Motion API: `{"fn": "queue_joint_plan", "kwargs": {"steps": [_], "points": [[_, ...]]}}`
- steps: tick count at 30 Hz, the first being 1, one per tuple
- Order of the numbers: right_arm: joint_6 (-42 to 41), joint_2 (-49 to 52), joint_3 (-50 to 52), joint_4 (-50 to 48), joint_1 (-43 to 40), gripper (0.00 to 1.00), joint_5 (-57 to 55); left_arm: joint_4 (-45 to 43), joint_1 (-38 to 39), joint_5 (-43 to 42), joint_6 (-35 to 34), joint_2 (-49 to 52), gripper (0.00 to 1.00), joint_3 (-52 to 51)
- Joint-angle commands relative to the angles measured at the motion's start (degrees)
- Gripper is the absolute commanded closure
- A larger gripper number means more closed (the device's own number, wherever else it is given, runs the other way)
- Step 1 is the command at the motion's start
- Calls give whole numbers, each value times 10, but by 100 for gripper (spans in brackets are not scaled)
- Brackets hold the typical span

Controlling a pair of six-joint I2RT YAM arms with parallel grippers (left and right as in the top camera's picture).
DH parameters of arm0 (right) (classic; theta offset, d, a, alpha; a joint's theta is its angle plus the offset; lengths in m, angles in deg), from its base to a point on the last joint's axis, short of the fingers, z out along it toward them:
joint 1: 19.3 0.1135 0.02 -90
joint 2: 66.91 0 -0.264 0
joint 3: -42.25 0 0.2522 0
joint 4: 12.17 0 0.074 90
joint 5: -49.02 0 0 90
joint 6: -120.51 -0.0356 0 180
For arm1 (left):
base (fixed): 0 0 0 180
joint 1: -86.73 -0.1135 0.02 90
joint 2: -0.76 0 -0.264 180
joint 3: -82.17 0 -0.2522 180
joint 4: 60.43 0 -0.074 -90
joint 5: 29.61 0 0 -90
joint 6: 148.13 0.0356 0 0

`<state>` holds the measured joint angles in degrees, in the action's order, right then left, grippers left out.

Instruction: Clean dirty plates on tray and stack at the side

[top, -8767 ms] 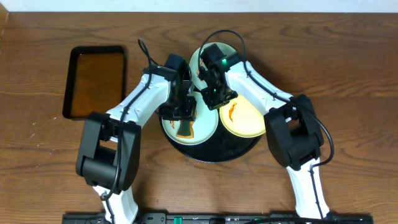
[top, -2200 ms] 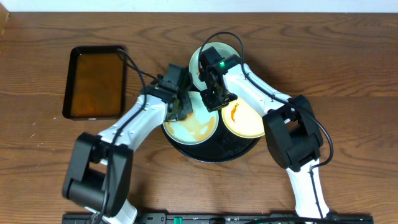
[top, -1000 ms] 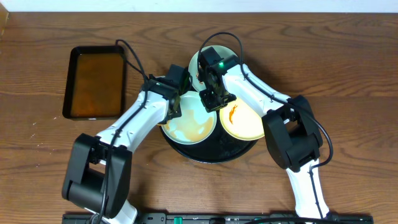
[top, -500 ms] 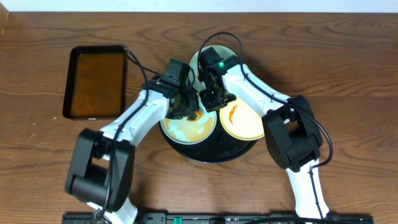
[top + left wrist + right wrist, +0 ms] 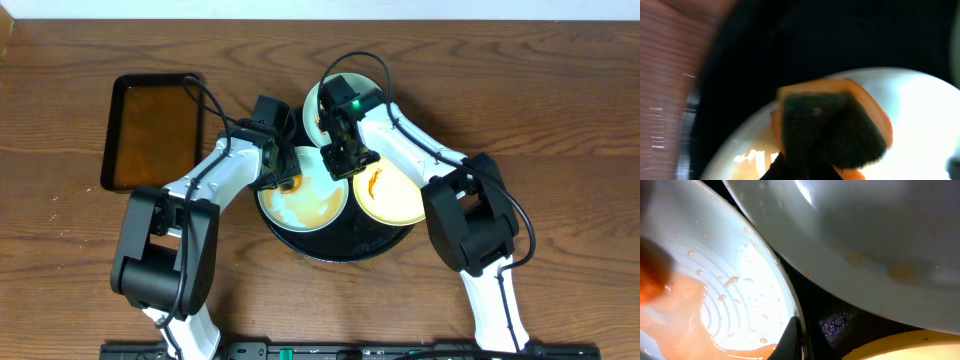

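Three plates sit on the round black tray (image 5: pixel 345 243). The front-left mint plate (image 5: pixel 312 205) carries a watery orange film. My left gripper (image 5: pixel 282 176) is shut on an orange sponge with a dark scrub face (image 5: pixel 832 129), which presses on that plate's upper-left part (image 5: pixel 925 125). My right gripper (image 5: pixel 341 160) is shut on the same plate's right rim; one dark fingertip (image 5: pixel 793 339) lies over the edge of the wet plate (image 5: pixel 735 280). The yellow plate (image 5: pixel 398 198) has an orange smear. The back mint plate (image 5: pixel 335 92) is partly hidden by the right arm.
A rectangular black tray of brown liquid (image 5: pixel 155 130) lies to the left on the wooden table (image 5: pixel 560 110). Both arms crowd over the round tray. The back plate (image 5: pixel 875 235) and yellow plate (image 5: pixel 905 350) lie close to the right fingers.
The left gripper has swept the sponge to the right and back left over the upper part of the front-left plate. The right gripper has kept its hold on the rim.
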<state>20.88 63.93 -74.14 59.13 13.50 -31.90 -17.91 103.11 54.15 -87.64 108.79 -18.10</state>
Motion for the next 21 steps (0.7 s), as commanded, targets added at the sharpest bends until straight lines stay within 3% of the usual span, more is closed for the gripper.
{"fn": "queue_joint_plan", "kwargs": {"steps": [1,9,14,21], "points": [[-2,7,9,6,3,99,-1,14,-9,150,43,7,92,-7],[-2,7,9,-2,3,99,-13,114,-9,188,68,-80,92,37],[-8,7,9,-1,3,98,4,127,-9,181,63,-199,93,38],[-21,7,43,-27,7,95,4,141,-9,172,63,-282,93,38]]}}
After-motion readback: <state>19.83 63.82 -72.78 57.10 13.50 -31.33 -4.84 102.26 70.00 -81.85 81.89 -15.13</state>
